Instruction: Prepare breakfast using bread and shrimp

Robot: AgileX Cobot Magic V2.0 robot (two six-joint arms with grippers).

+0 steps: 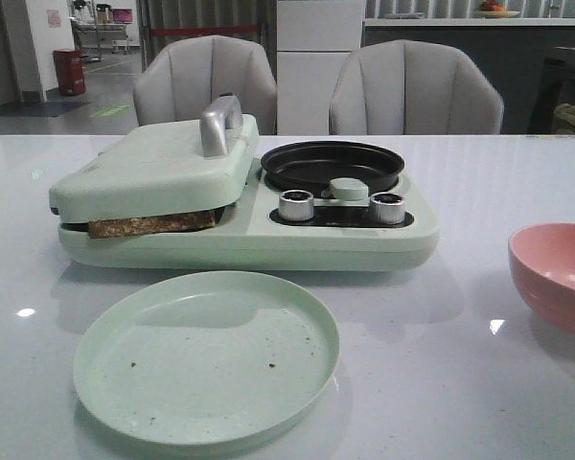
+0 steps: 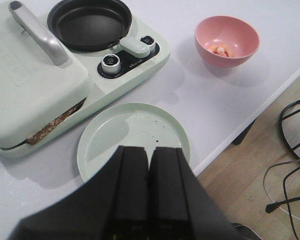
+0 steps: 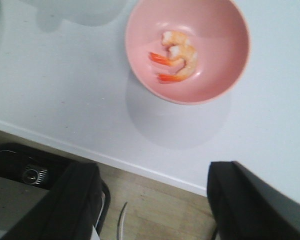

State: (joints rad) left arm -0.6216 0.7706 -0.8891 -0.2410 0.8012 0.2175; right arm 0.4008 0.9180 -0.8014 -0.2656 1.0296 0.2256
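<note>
The right gripper (image 3: 152, 200) stood wide open and empty, just short of the bowl (image 3: 225, 75) holding the shrimp (image 3: 177, 62) (two tails showed). The left gripper (image 2: 150, 190) was closed on nothing. Bread (image 1: 151, 225) sat under the press lid. Shrimp looked soft, slippery, light — best pinched across the curled body.

White glossy table (image 1: 460, 316), seen from the front. Resting directly on it: a pale green cooker (image 1: 240, 206) at centre, lid closed, with a black pan (image 1: 332, 165) and two knobs on its right half; an empty pale green plate (image 1: 206, 356) just in front of the cooker; and a pink bowl (image 1: 556, 276) near the right edge, well apart from both. The table's edge borders a wood floor (image 2: 250, 165).
</note>
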